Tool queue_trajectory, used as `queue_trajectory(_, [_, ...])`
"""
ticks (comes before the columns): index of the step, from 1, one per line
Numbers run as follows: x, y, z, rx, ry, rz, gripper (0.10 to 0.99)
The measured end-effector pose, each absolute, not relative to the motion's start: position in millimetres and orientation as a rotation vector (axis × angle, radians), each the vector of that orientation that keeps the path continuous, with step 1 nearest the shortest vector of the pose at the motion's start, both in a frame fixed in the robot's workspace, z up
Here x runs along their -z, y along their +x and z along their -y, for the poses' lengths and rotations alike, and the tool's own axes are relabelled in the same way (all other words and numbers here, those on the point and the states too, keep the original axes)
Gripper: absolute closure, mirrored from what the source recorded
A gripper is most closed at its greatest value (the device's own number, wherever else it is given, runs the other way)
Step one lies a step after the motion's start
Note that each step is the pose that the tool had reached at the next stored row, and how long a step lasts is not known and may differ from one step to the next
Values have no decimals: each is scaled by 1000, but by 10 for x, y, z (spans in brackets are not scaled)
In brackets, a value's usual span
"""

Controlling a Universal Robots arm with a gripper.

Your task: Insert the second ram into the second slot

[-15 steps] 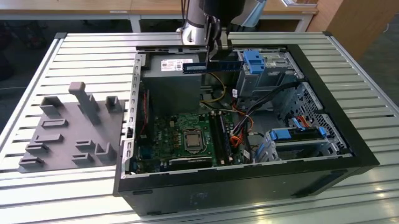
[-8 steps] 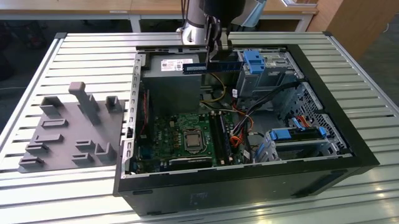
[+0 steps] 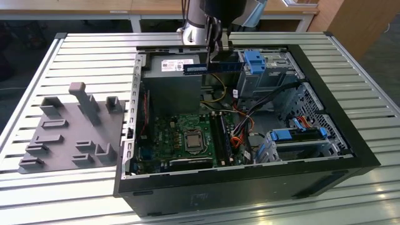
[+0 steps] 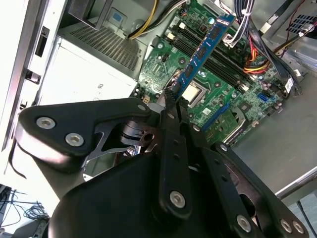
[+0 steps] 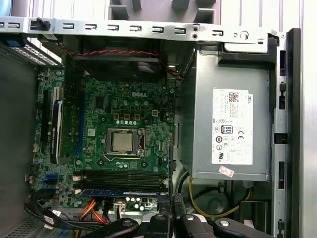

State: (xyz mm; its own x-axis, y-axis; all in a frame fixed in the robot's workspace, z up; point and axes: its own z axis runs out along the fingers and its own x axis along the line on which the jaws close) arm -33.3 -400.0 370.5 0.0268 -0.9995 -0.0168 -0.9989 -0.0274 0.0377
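My gripper (image 3: 218,60) hangs above the back of the open computer case (image 3: 250,183), over the gap beside the power supply. It is shut on the second ram (image 3: 212,67), a long blue stick held level, high above the motherboard (image 3: 181,136). In the second wrist view the blue stick (image 4: 203,49) juts out from the closed fingertips (image 4: 171,99) with dark chips on its face. In the first wrist view it shows as a thin blue strip (image 5: 119,192) beside the black memory slots (image 5: 121,177). Those slots (image 3: 222,136) lie well below the stick; which one is the second slot I cannot tell.
A silver power supply (image 5: 233,124) sits to the left of the gripper in the exterior view. Drive cages with blue tabs (image 3: 256,61) (image 3: 293,136) and loose cables (image 3: 244,126) crowd the exterior view's right of the case. A grey fixture plate with upright posts (image 3: 69,136) lies on the slatted table at the exterior view's left.
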Motion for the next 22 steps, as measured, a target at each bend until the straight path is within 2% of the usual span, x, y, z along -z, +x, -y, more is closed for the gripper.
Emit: queue_trajectory(22, [-3705,-333,4086,60,2240,2180,949])
